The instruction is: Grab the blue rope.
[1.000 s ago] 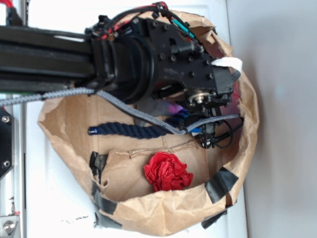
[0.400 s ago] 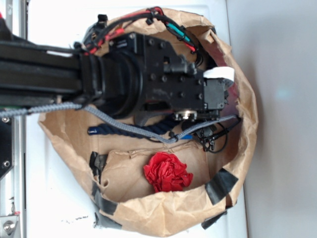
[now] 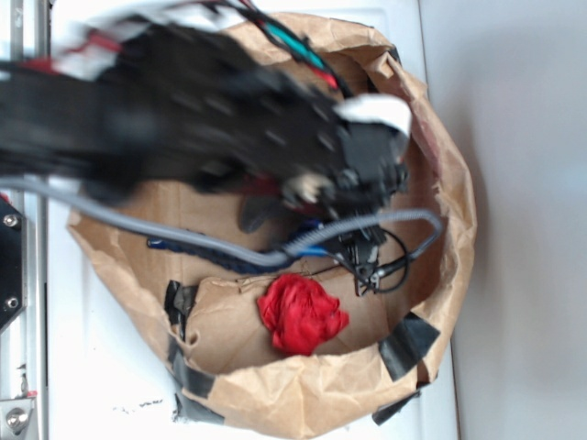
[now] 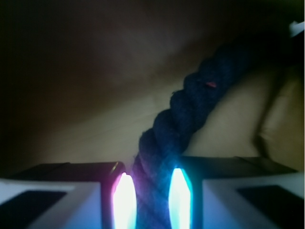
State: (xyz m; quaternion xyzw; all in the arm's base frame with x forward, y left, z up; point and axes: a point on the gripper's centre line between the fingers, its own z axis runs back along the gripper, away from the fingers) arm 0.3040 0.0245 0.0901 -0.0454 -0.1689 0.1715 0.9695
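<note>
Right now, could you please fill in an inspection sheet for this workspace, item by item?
Surface: white table; on it a crumpled brown paper bag patched with black tape, serving as an open bin.
Job's things: blue rope, dark twisted strands, running up from between the hand's fingers in the wrist view; in the exterior view only a stretch of it shows under the arm.
Clutter: red crumpled cloth inside the bag, apart from the rope.
Grippers: hand shut on the rope, one lit finger on each side.
Cables: grey sleeved cable draped across the bag; thin black wires by the wrist.
Surroundings: metal rail along the left edge; pale bare area to the right.
</note>
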